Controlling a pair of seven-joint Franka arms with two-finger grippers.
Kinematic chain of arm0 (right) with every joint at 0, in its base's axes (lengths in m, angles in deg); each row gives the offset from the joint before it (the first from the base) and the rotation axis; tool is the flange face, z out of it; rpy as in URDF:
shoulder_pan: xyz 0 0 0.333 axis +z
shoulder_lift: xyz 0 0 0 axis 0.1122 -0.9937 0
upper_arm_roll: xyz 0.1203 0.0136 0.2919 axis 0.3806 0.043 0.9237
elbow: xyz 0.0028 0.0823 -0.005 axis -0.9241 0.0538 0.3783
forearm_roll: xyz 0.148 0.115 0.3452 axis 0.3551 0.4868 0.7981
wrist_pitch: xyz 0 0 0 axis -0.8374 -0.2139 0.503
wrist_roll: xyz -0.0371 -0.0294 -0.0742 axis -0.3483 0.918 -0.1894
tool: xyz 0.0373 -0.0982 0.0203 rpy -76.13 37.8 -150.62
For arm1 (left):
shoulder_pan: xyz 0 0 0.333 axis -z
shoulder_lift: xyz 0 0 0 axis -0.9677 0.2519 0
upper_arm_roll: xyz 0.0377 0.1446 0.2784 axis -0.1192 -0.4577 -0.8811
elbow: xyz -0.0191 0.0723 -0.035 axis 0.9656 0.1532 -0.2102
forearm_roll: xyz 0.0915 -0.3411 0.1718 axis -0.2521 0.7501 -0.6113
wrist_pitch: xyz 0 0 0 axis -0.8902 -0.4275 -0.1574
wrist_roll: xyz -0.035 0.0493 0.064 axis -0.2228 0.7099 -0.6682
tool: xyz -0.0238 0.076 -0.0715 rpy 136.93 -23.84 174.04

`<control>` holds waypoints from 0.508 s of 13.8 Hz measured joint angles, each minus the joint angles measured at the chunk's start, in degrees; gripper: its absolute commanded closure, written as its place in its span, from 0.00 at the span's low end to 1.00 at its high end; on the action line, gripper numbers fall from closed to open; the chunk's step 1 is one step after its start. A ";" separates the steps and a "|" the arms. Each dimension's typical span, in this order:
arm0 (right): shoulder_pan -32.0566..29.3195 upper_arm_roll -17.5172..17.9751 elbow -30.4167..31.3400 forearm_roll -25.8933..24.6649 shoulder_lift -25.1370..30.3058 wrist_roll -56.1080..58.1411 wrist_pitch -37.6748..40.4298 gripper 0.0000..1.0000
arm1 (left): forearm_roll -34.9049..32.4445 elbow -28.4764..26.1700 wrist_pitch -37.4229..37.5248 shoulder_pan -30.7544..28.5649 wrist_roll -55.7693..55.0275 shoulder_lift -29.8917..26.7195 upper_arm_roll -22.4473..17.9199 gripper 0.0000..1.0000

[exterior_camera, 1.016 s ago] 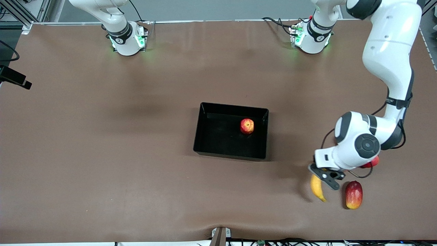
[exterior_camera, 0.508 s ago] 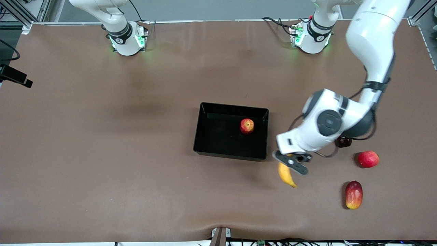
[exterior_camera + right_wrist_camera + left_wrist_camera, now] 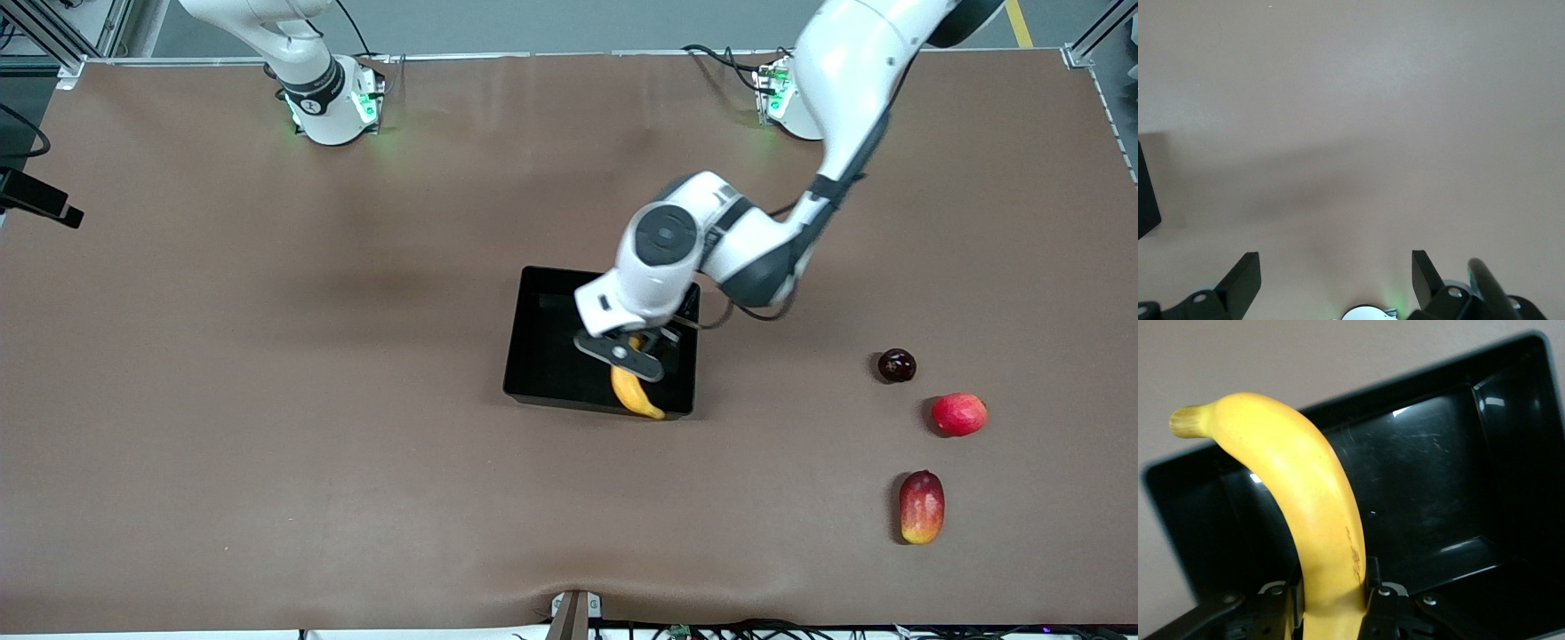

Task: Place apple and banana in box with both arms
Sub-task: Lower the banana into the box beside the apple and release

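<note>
Over the box [image 3: 533, 356], at its corner nearest the front camera toward the left arm's end of the tabletop [image 3: 267, 444], the left gripper [image 3: 620, 354] hangs with its fingers [image 3: 1379, 600] pinching the banana [image 3: 633, 393]. One end of the banana sits clamped between the fingers, and the rest curves out past them, its stubby tip reaching over the box's near wall. The left wrist view shows the clamp close up, a finger on each flank of the yellow skin, with the glossy black floor of the box [image 3: 1438, 487] under it. From the front view the arm's wrist hides part of the far side of the box, and the apple cannot be seen in any view. The right gripper [image 3: 1335, 280] waits over bare tabletop, its fingers [image 3: 1241, 277] spread wide, visible in the right wrist view and at the left edge of the front view. Toward the left arm's end lie a dark maroon fruit [image 3: 896, 365], a red fruit [image 3: 958, 414] and a mango [image 3: 921, 507], well apart from the box
</note>
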State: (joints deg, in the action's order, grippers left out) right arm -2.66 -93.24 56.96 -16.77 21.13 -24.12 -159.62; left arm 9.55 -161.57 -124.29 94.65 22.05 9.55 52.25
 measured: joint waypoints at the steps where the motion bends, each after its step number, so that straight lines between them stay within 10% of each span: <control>1: -0.02 -0.01 0.00 0.00 0.00 0.00 0.00 0.00 | -0.84 0.02 -0.18 1.15 -0.96 0.68 -0.06 1.00; 7: -0.04 -0.02 0.00 0.00 0.00 0.00 0.00 0.00 | -1.73 0.31 -5.34 5.68 -2.37 5.55 -0.77 1.00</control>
State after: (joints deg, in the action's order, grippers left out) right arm -2.70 -93.26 56.96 -16.77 21.13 -24.12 -159.62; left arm 7.82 -161.26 -129.63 100.33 19.68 15.09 51.49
